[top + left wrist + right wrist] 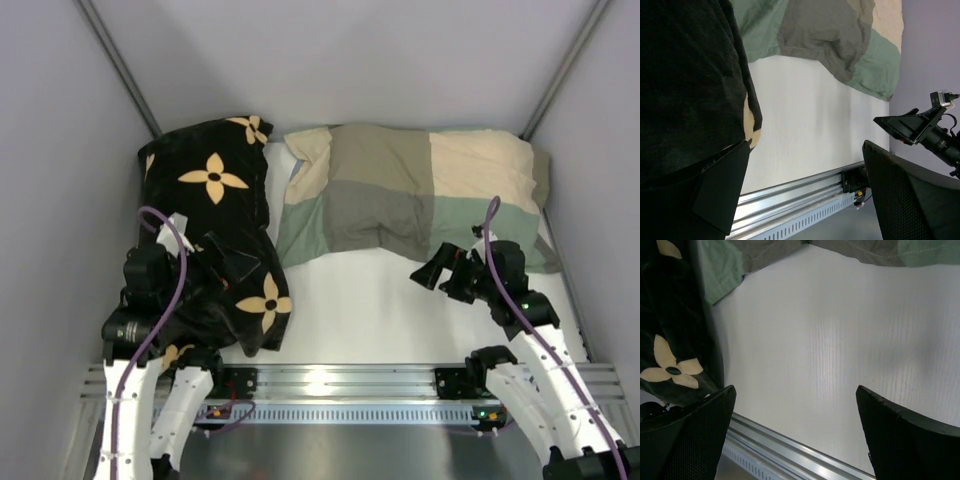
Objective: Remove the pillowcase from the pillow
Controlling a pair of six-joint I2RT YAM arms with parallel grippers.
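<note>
- Right claw [795, 390]: jaws spread wide with nothing between them, just bare white table [370, 295] underneath.
- Left claw [805, 150]: also wide open. The black cushion [215, 200] with the tan flowers is slumped right up against my left finger [720, 195], but I'm not pinching it.
- The pillowcase [420, 190], the cream / olive-grey / pale green patchwork one, lies at the far side of the table, centre to right. It's puffed up, so I'm guessing the pillow is inside, but I can't see any of the pillow itself.
- The bit that matters: its long axis runs left-right across the table, side-on to both arms. It sits straight ahead of my right claw, whose tips are close to the near edge around the middle of its length. My left claw is well away, with the cushion crowding it, so the right arm looks like the obvious one to go first.
- I can't tell which short end is the opening. The left end looks more rumpled, but that's just a hunch.
- Surface is smooth and white, so the fabric should slide easily.
- Room is tight: grey walls [350, 60] on three sides and a metal rail [340, 380] along the near edge.
</note>
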